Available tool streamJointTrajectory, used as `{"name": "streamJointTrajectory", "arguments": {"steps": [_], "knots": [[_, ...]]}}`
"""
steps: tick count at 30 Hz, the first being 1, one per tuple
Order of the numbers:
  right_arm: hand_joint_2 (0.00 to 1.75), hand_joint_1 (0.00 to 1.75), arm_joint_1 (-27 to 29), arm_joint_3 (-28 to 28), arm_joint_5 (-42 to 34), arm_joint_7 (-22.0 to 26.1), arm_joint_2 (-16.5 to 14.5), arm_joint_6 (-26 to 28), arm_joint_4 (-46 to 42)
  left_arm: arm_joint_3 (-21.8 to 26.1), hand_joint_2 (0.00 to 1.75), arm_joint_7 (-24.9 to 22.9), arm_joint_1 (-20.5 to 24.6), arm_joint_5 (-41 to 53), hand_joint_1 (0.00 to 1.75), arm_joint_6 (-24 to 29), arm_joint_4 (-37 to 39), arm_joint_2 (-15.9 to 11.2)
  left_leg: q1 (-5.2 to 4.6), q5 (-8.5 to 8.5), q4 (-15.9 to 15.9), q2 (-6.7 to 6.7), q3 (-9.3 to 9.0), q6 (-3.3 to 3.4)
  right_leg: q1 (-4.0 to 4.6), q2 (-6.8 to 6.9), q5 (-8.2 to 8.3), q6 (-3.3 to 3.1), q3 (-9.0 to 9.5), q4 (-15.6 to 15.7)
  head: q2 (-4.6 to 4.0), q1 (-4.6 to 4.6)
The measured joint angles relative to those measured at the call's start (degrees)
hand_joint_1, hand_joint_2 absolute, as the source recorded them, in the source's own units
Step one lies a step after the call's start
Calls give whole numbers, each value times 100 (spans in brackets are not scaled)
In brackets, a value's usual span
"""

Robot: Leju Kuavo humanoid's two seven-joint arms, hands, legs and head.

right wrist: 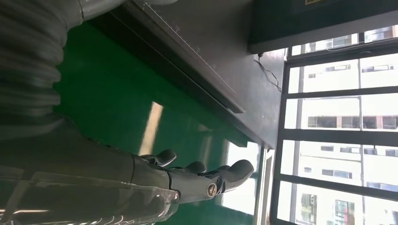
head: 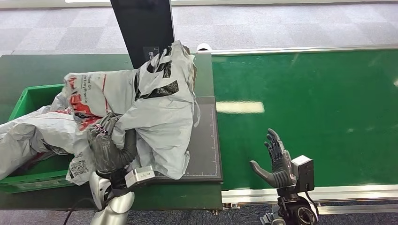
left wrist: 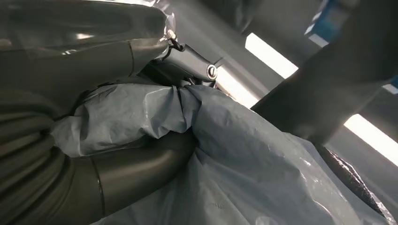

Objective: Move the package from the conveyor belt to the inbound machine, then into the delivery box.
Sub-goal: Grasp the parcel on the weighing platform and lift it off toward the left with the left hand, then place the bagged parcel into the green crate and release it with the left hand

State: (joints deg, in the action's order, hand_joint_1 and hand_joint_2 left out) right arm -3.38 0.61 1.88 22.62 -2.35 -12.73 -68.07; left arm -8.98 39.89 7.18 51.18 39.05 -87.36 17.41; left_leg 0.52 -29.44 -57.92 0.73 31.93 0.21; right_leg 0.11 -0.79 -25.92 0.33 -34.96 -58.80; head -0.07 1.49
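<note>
Head view shows the left hand (head: pixel 109 145) with its fingers (head: pixel 101 127) closed on a fold of the grey package (head: pixel 159 117). This package is held up partly over the dark plate of the inbound machine (head: pixel 206 154) and reaches toward the green delivery box (head: pixel 28 98). The left wrist view shows the film bunched between thumb and fingers. The right hand (head: pixel 277 161) is over the green conveyor belt (head: pixel 305 108), fingers spread apart and holding nothing.

The package is a soft plastic mailer bag; I judge it light, floppy and a little slippery, so it will sag and drag. A gathered fold near its middle seems the best place to hold.

I count two or perhaps three grey bags; a second bag (head: pixel 28 136) lies in the box. One box, one machine and one belt are present.
</note>
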Motion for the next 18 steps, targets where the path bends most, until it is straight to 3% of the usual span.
{"name": "streamJointTrajectory", "arguments": {"steps": [5,9,12,15,18], "knots": [[175,0,-24,20,-46,51,48,10,73,332,175,-63,-24,1308,175,1,-916,56,0,0,0,0,-2,0,0,0,0,0,1,0,0,0],[175,0,-54,31,-67,100,94,13,138,819,175,-616,209,2616,175,1,-1139,63,0,2,0,0,-3,-1,1,0,1,-1,1,-1,0,1],[175,0,-90,33,-61,122,121,13,195,1165,175,-1553,572,3316,175,1,-990,-69,0,3,0,2,-6,-2,1,0,1,-1,2,-2,0,-1],[175,0,-139,38,-46,128,134,14,243,1257,175,-3050,1045,3564,175,-1,-378,-527,1,7,0,3,-9,-5,2,-1,3,-4,3,-6,0,-2],[175,0,-164,57,-22,133,140,14,275,1252,175,-3699,1372,3578,175,-16,205,-963,3,9,0,-2,-10,-8,3,-2,6,-8,2,-9,0,-1]]}}
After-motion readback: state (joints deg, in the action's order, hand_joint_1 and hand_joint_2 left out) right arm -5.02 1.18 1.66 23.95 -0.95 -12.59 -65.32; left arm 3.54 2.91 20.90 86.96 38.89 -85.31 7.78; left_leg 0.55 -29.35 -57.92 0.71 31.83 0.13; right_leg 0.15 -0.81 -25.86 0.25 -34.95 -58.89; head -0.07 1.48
